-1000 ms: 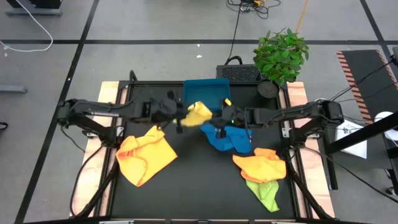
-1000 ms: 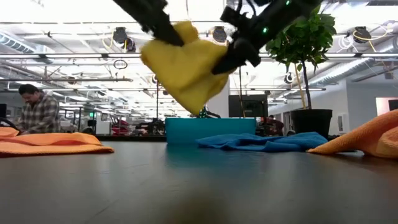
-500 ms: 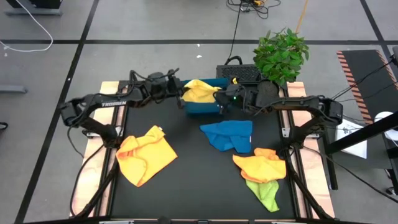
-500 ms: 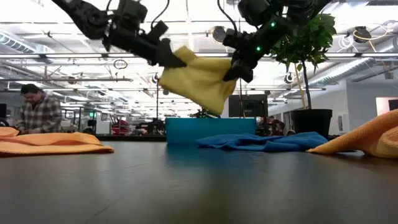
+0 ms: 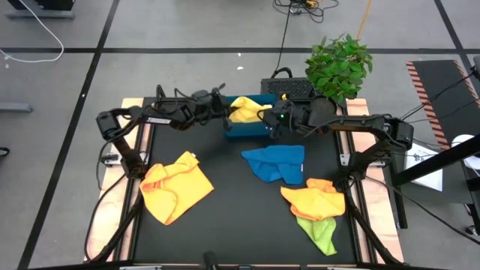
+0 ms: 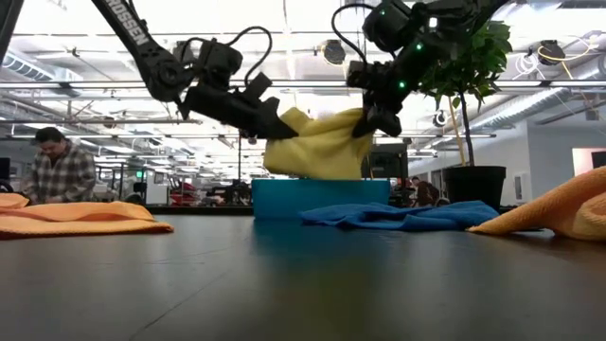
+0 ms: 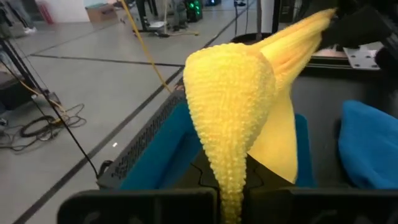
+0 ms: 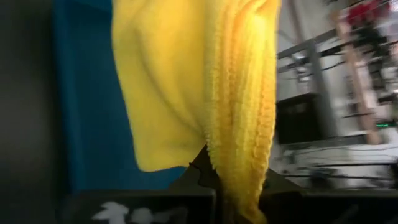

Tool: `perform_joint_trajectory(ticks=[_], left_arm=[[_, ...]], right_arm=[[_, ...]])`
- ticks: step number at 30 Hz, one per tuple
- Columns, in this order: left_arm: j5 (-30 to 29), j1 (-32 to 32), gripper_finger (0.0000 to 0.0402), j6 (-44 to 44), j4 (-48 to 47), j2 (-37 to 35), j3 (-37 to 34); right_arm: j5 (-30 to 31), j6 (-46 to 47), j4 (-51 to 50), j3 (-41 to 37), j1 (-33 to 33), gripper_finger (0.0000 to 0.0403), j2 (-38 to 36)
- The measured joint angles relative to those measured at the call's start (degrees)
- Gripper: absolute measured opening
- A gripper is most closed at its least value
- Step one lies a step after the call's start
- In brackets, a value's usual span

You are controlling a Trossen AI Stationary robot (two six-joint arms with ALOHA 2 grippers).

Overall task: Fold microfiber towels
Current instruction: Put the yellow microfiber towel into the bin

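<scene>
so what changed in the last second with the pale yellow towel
Both grippers, left and right, carried the pale yellow microfiber towel from mid-table back and down over the rigid blue tray, both shut on it throughout. The blue, orange and green towels stayed put.

I hold one towel [image 5: 244, 110] over the tray [image 5: 241, 127] at the table's rear, my left gripper [image 5: 225, 116] and right gripper [image 5: 267, 120] either side.
</scene>
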Motion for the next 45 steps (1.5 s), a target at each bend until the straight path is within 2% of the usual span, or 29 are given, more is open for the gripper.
perform_joint_trajectory(ticks=[4, 8, 11, 17, 22, 26, 37, 45], left_arm=[[-0.04, -0.49, 0.0001, -1.79, 0.05, 0.96, 0.00], [0.12, -0.82, 0.0001, -5.00, -2.00, 1.00, 0.00], [-0.30, -1.64, 0.0001, -6.03, -2.74, 1.02, 0.00], [-3.02, -2.52, 0.0001, -7.32, -2.31, 2.30, 0.00], [-3.99, -2.56, 0.0001, -8.53, -1.35, 4.90, 0.04], [-4.59, -2.28, 0.0001, -9.31, -0.65, 6.32, -0.02], [-4.89, -1.76, 0.0001, -12.00, -2.09, 6.31, 0.00], [-7.11, -1.98, 0.0001, -12.97, -4.38, 7.11, -0.02]], right_arm=[[-6.48, 4.71, -2.87, 0.00, -1.59, 0.0000, 0.00], [-15.58, 8.39, -4.01, 0.00, -4.21, 0.0000, 0.00], [-19.37, 9.77, -4.20, 0.00, -6.67, 0.0000, 0.00], [-23.86, 10.41, -3.38, 0.00, -9.54, 0.0000, 0.00], [-24.09, 10.75, -4.78, 1.36, -8.78, 0.0000, 0.95], [-29.51, 11.17, -5.52, 2.78, -9.19, 0.0000, 2.77], [-35.63, 16.14, -7.18, 2.97, -14.46, 0.0000, 6.87], [-35.68, 16.48, -6.25, 2.97, -14.41, 0.0000, 10.83]])
